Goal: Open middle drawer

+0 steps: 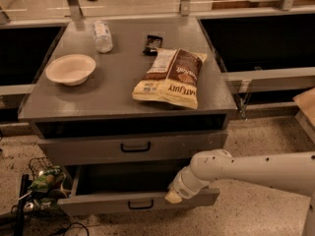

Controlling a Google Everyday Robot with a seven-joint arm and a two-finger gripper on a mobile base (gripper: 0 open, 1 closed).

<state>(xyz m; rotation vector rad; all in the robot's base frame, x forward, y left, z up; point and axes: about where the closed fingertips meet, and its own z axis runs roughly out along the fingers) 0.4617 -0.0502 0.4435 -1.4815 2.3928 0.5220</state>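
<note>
The middle drawer (98, 206) is pulled out toward the camera. Its low grey front panel carries a small black pull handle (141, 204), and its dark inside (123, 178) is open to view. My gripper (173, 196), on a white arm coming in from the right, rests at the top edge of this front panel, right of the handle. Above it the taller-fronted top drawer (88, 151) with the larger black handle (135, 147) is closed. The lowest drawer is hidden below.
On the cabinet top (113, 92) lie a white bowl (71, 69), a plastic bottle (102, 36), a small dark packet (152, 44) and a chip bag (171, 77). A basket with cables (42, 183) sits on the floor at the left. Dark bins flank the cabinet.
</note>
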